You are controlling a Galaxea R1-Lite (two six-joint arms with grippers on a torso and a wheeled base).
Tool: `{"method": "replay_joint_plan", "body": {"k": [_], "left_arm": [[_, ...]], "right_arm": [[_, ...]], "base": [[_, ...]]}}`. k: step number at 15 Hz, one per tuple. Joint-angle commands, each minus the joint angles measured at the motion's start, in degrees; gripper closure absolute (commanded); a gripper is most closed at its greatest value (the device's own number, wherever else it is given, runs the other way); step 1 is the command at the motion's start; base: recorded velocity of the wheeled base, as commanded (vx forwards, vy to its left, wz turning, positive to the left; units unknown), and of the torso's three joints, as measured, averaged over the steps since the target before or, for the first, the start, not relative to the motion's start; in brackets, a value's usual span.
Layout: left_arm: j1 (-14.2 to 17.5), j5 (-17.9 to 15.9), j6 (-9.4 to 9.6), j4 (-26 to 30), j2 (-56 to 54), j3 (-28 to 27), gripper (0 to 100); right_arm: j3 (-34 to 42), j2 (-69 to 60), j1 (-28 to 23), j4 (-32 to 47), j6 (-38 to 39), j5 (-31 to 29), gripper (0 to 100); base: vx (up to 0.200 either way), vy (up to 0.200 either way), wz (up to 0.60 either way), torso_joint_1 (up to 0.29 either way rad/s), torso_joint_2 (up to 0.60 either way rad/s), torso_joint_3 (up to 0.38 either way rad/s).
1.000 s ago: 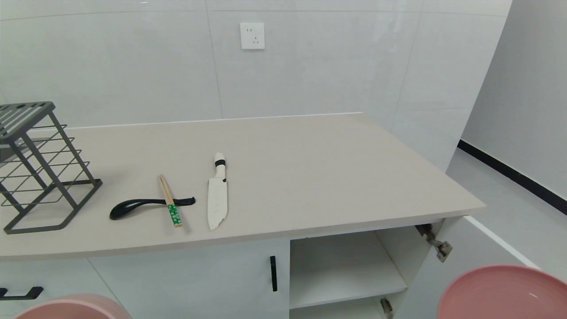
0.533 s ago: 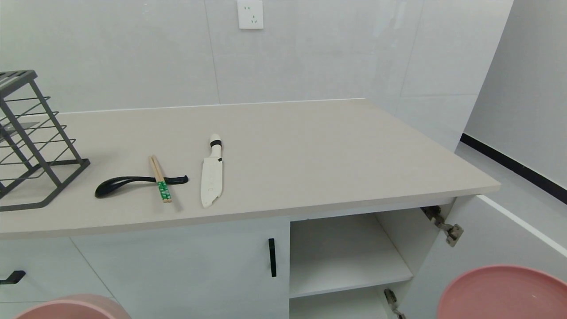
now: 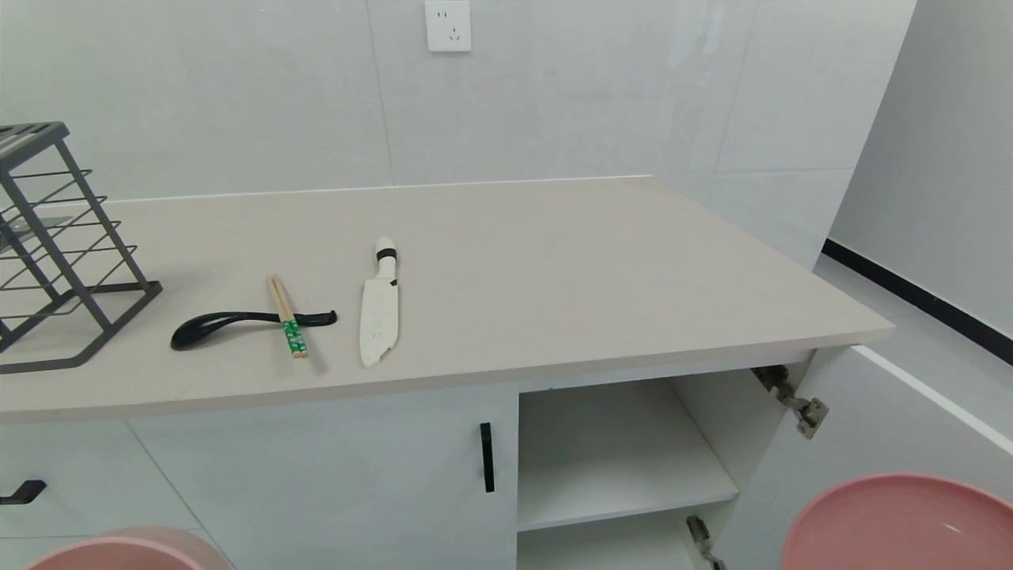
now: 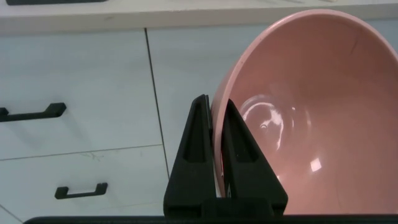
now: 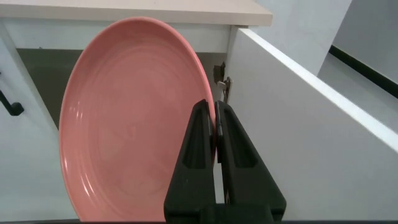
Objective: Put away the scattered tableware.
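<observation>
The left hand (image 4: 214, 107) is clamping the rim of the pink bowl (image 4: 298, 112), and the right hand (image 5: 216, 109) that of the pink plate (image 5: 130, 118) near the open cupboard (image 3: 617, 467); neither piece is shelved. On the worktop (image 3: 554, 269), the spoon (image 3: 214, 324), chopsticks (image 3: 286, 326) and knife (image 3: 378, 313) are lying loose right of the rack (image 3: 47, 237). Task judged barely begun.

White glossy tiles run across the back wall (image 3: 593, 103), with a white power socket (image 3: 448, 25) up high and the pale beige table (image 3: 570, 261) stretching out below. Under it, the white cabinet (image 3: 332, 467) shows a black handle (image 3: 486, 467), and its right-hand door (image 3: 870, 427) stands swung open on a white shelf (image 3: 617, 467). Off to the right, grey floor (image 3: 942, 356) meets the grey side wall (image 3: 950, 158) along a black skirting strip (image 3: 918, 301).
</observation>
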Motion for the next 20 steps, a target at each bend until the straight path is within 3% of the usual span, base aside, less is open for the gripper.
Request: {"method": "replay_joint_plan", "body": {"k": [1,7,13,17,20], "left_arm": [[0.0,0.0,-0.01,-0.1,0.1,0.0,100],[-0.1,0.0,-0.01,-0.1,0.1,0.0,100],[-0.1,0.0,-0.01,-0.1,0.1,0.0,100],[-0.1,0.0,-0.1,-0.1,0.1,0.0,100],[0.0,0.0,-0.19,-0.1,0.1,0.0,100]], "right_arm": [[0.0,0.1,0.0,-0.1,0.0,0.0,100],[0.0,0.1,0.0,-0.1,-0.1,0.0,100],[0.0,0.1,0.0,-0.1,0.3,0.1,100],[0.0,0.1,0.0,-0.1,0.3,0.1,100],[0.0,0.1,0.0,-0.1,0.4,0.1,100]], "base": [[0.0,0.0,0.0,-0.017,0.1,0.09],[0.0,0.0,0.0,-0.02,0.02,-0.003],[0.0,0.0,0.0,-0.435,0.14,-0.279],[0.0,0.0,0.0,-0.09,0.03,-0.071],[0.0,0.0,0.0,-0.054,0.3,0.224]]}}
